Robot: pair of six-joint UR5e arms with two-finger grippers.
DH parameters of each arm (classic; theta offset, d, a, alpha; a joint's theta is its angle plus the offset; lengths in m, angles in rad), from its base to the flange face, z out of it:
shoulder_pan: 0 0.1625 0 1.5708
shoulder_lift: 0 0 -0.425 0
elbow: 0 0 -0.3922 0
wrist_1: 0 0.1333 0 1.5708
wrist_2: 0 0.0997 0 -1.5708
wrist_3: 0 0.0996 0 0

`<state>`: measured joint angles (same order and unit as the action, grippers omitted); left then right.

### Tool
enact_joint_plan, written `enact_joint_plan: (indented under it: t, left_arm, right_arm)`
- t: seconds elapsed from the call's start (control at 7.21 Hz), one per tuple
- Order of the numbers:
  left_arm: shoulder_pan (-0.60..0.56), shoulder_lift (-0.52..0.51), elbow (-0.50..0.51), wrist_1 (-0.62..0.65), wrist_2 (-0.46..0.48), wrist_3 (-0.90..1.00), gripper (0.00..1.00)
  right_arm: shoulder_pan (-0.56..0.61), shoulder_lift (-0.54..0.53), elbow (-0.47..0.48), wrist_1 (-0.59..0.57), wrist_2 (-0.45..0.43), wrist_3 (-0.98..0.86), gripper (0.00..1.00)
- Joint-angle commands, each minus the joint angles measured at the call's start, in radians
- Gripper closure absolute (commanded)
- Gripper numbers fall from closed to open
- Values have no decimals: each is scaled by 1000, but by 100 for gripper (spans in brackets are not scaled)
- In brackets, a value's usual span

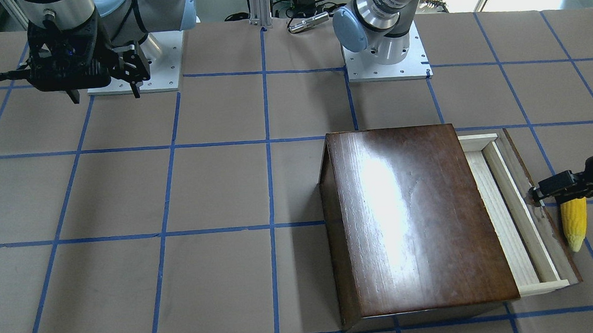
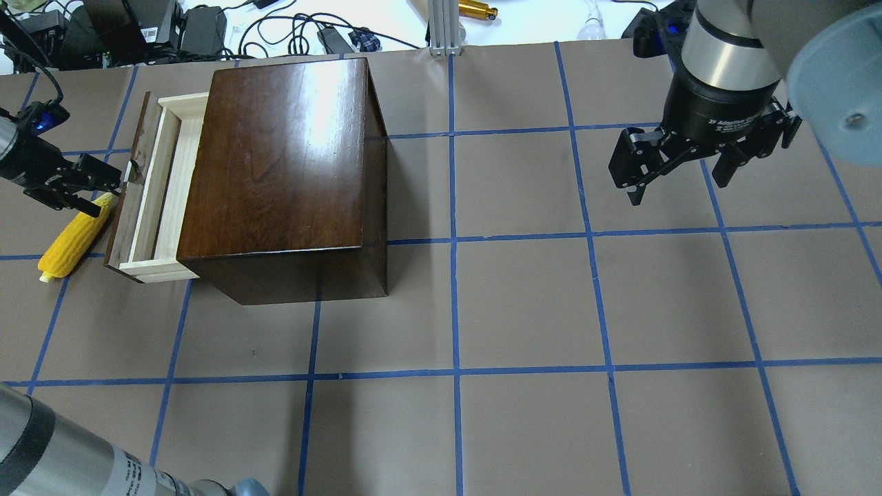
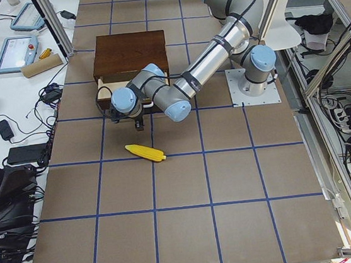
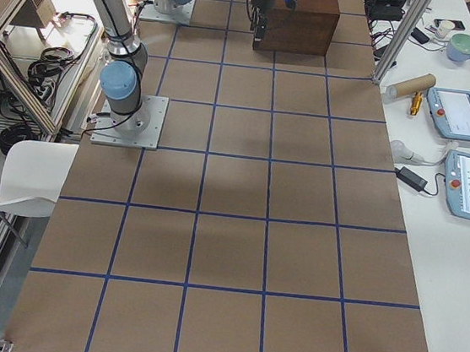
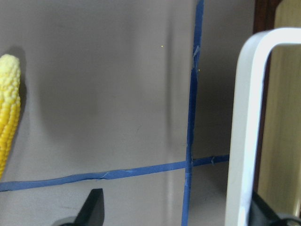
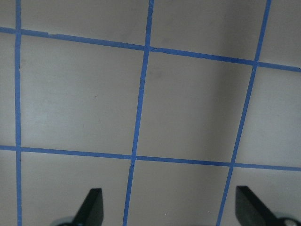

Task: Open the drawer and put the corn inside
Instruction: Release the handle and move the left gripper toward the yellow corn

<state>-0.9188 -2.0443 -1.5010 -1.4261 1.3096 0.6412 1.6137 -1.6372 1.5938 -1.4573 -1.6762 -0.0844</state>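
The dark-brown box (image 2: 282, 165) stands on the table, and its drawer (image 2: 165, 186) is pulled partly out, showing the pale empty tray (image 1: 506, 213). The yellow corn (image 2: 72, 238) lies on the table just outside the drawer's dark front panel (image 1: 574, 224). My left gripper (image 2: 109, 194) is open at the drawer front, above the corn's thick end. In the left wrist view its right finger sits by the white handle (image 5: 244, 122), with the corn (image 5: 8, 113) at the left edge. My right gripper (image 2: 679, 182) is open and empty, hanging above the table far from the box.
Blue tape lines (image 2: 455, 241) divide the brown table into squares. The arm bases (image 1: 386, 59) stand at the robot's edge. Cables and power bricks (image 2: 172, 27) lie beyond the far edge behind the box.
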Motion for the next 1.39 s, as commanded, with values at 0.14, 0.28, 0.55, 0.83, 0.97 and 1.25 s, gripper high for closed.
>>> enact_joint_plan:
  t: [0.14, 0.28, 0.55, 0.83, 0.97, 1.25]
  left_arm:
    - [0, 0, 19, -2, 35, 2, 0]
    - [2, 1, 21, -2, 39, 0, 0]
    - [0, 19, 48, -16, 40, -6, 0]
    - [0, 19, 111, -63, 63, -2, 0]
    - [0, 6, 140, -63, 183, 24, 0]
    - [0, -13, 147, 4, 269, 113, 0]
  right_arm:
    - [0, -1, 0, 0, 0, 0, 0]
    - [0, -1, 0, 0, 0, 0, 0]
    - [0, -1, 0, 0, 0, 0, 0]
    - [0, -1, 0, 0, 0, 0, 0]
    - [0, -1, 0, 0, 0, 0, 0]
    - [0, -1, 0, 0, 0, 0, 0]
